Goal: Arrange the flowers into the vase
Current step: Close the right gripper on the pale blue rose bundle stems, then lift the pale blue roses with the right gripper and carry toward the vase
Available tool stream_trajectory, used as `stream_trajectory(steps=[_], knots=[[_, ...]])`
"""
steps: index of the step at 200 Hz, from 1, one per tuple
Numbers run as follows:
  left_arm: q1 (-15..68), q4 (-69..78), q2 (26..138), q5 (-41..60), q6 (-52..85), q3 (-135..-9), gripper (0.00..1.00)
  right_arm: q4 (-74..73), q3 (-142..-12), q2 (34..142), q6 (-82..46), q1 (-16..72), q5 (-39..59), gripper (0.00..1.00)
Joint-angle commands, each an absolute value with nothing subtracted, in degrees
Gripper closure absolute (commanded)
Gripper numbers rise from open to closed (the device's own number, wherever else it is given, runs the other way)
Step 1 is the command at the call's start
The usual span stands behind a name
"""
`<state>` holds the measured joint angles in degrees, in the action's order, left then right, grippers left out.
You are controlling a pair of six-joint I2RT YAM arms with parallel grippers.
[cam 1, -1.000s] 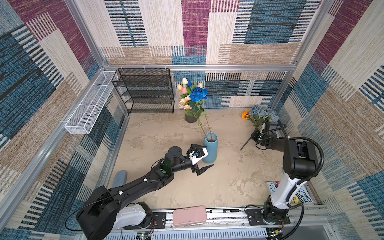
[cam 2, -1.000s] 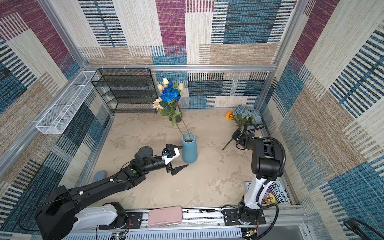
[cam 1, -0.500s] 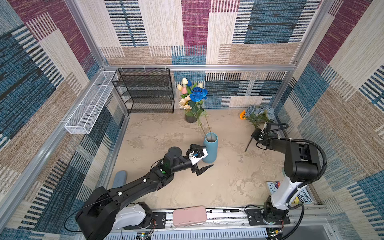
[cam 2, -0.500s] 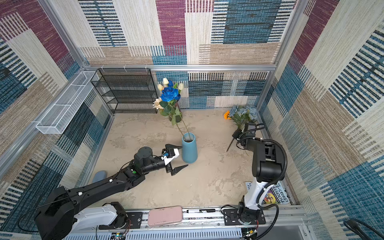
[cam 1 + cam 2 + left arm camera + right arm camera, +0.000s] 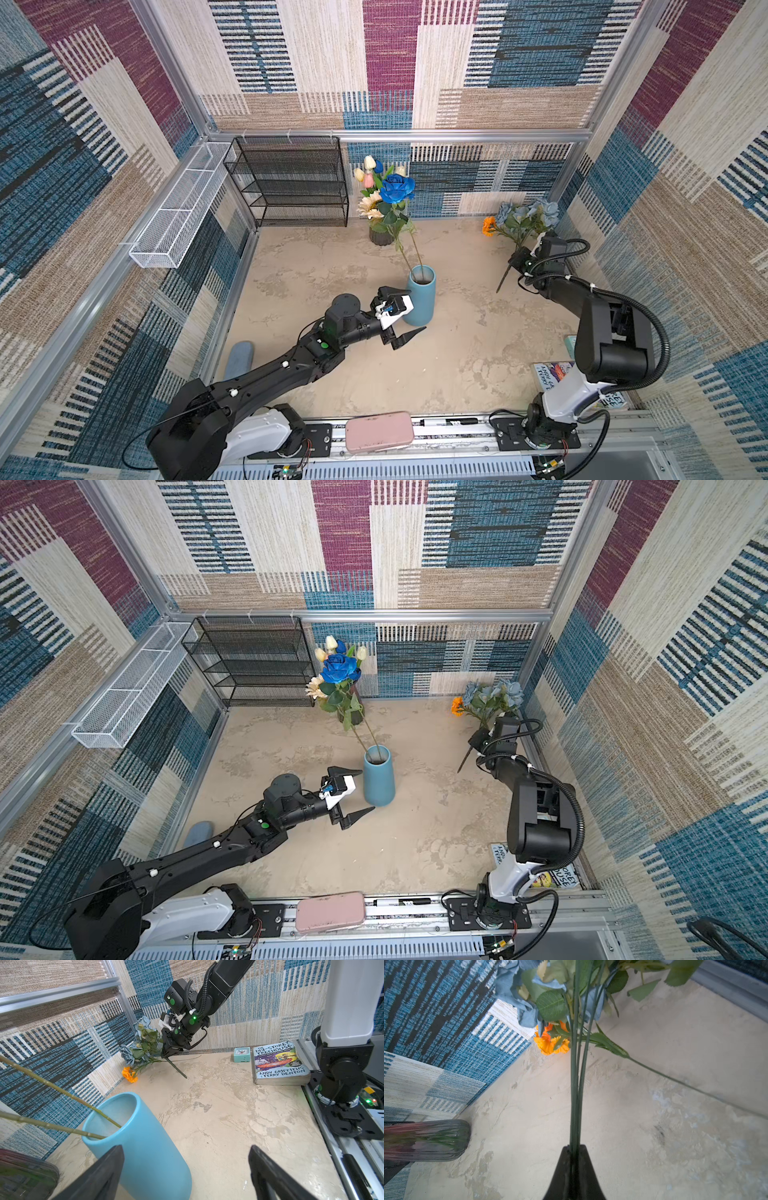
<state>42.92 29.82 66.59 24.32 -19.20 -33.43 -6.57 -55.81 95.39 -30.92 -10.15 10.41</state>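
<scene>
Centrally, a blue vase [image 5: 422, 297] stands upright on the tabletop [image 5: 457, 374] holding two stems, a blue rose [image 5: 397, 189] and a cream sunflower [image 5: 371, 206]; a dark glass vase [image 5: 380, 237] at the far edge holds small tulips [image 5: 368, 170]. Near the far right corner the right gripper [image 5: 574, 1150] pinches the stems of a dusty-blue rose bunch [image 5: 525, 214], an orange bloom [image 5: 489, 225] lying beside. The left gripper [image 5: 366, 789] hovers, fingers [image 5: 357, 814] spread wide, beside the blue vase, bare tabletop between the arms.
</scene>
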Motion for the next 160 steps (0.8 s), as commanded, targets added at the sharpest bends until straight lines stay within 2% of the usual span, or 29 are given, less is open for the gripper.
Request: stream_trajectory(steps=[1,95,160], knots=[[43.0,31.9,65.9,24.6,-18.9,-33.1,0.04,-8.8,-56.0,93.6,-29.9,-10.1,10.1,1.0],[42.9,34.5,67.1,24.8,-17.8,-32.4,0.04,-25.0,-46.4,79.7,-24.3,-8.9,20.1,1.0],[42.9,40.7,64.5,22.3,-17.0,-30.8,0.04,-43.4,-42.7,63.9,-24.2,-1.0,31.8,1.0]])
